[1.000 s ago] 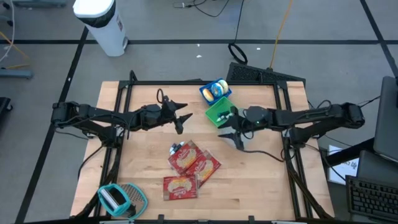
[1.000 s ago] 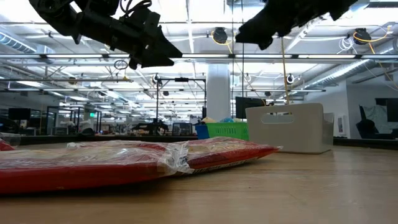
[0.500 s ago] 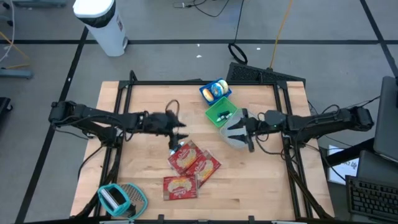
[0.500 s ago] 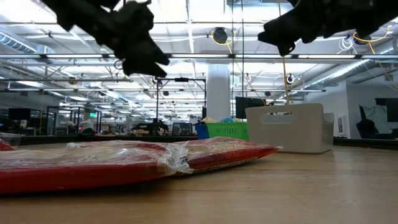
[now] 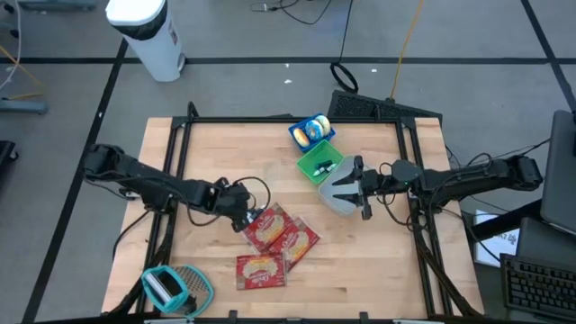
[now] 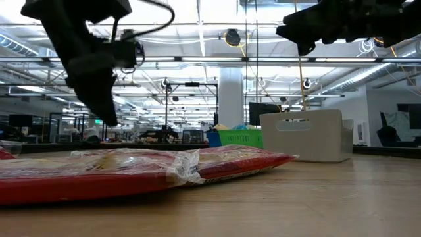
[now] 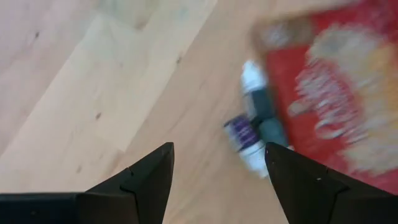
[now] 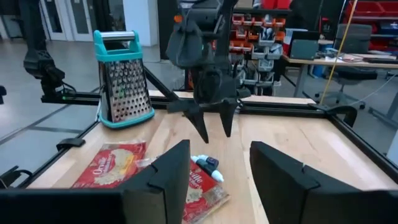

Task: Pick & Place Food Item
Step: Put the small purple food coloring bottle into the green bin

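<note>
Three red food packets (image 5: 277, 241) lie flat and overlapping on the wooden table, also in the low view (image 6: 131, 172). A small white tube with a blue label (image 7: 252, 124) lies on the table at their left edge (image 8: 207, 167). My left gripper (image 5: 244, 213) points steeply down just above this tube, open, its fingers (image 7: 146, 180) not yet around it and touching nothing. My right gripper (image 5: 354, 187) is open and level over the white bin (image 5: 337, 200), facing the left arm.
A green basket (image 5: 317, 160) and a blue basket of food (image 5: 310, 130) stand at the back, beside the white bin (image 6: 302, 135). A teal-framed grater (image 5: 168, 288) lies at the near left corner (image 8: 122, 78). Bare wood stretches along the near right.
My left gripper has moved toward the table's near edge and down, tipping from nearly level to steeply downward, and now stands over the tube beside the packets. My right gripper has drawn back toward the right edge and tipped up to level, uncovering the white bin.
</note>
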Tool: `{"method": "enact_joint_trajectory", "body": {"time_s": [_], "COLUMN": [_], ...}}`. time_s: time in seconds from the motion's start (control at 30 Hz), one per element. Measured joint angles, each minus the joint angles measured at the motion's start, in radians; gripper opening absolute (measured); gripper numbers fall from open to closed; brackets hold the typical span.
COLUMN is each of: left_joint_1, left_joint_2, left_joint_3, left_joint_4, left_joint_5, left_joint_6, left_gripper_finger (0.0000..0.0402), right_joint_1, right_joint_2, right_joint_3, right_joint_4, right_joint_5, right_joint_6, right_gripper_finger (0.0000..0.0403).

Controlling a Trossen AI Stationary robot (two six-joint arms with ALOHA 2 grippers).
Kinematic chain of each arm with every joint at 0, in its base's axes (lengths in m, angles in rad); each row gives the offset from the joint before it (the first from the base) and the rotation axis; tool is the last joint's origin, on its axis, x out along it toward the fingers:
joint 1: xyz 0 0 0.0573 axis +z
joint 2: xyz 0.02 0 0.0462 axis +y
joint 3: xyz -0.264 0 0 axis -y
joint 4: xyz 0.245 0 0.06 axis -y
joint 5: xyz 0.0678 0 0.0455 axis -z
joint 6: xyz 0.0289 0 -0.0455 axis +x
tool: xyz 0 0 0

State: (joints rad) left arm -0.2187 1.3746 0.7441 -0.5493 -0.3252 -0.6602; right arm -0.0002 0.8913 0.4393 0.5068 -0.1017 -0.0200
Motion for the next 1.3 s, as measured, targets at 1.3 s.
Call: {"method": "enact_joint_trajectory", "body": {"time_s": [1.3], "left_joint_1": [0.098], "left_joint_2": [0.201], "left_joint_3": [-0.001], "left_joint_4": [0.227], "left_joint_5": [-0.106], "left_joint_6": [0.03], "left_gripper_finger": [0.0255], "right_joint_1": [0.0], "right_joint_2": [0.0], "right_joint_3": [0.0], "right_joint_4": [0.005], "right_joint_5": [0.001], "right_joint_6": [0.008], "right_gripper_finger": [0.0155]}}
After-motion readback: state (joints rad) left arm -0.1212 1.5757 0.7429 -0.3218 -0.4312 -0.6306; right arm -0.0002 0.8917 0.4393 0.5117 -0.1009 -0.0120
